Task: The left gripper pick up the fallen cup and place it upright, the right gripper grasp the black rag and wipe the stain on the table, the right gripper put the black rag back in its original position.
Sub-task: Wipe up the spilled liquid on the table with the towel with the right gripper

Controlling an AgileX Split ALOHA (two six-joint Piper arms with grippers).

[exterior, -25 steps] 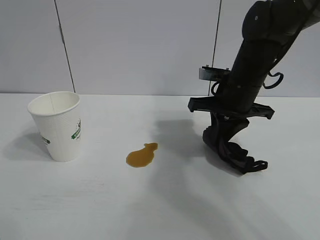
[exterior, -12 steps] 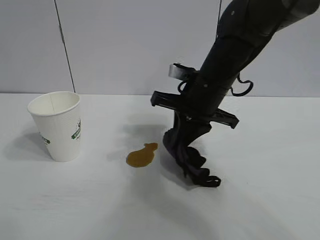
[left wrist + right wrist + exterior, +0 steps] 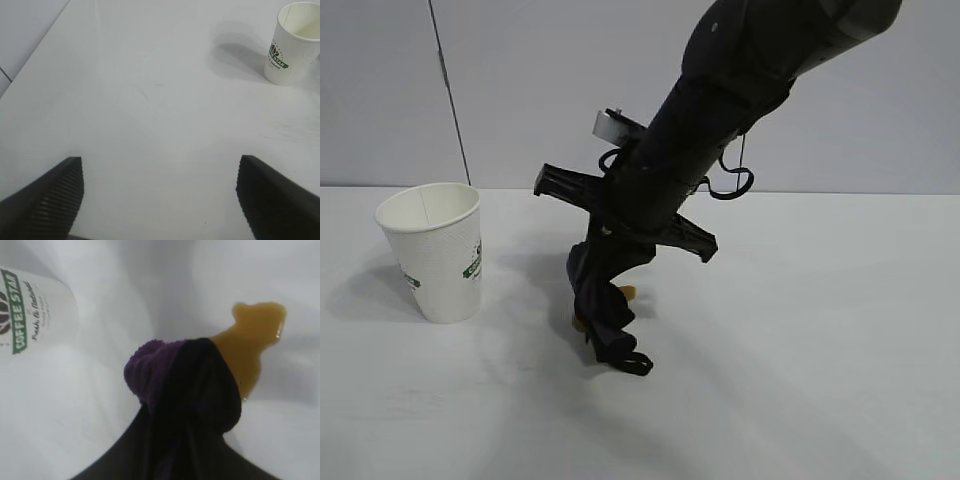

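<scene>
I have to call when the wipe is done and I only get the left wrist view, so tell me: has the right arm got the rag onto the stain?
Observer: Yes. In the exterior view the right gripper is shut on the black rag, which hangs down onto the stain.
Operator: How much of the spill shows?
Observer: In the right wrist view the rag covers only one edge; most of the amber puddle lies bare beside it.
Operator: My left gripper sits open, short of the cup. Is the cup clear of the rag?
Observer: Yes. The exterior view shows it upright on the table, apart from the rag, on the left arm's side.
</scene>
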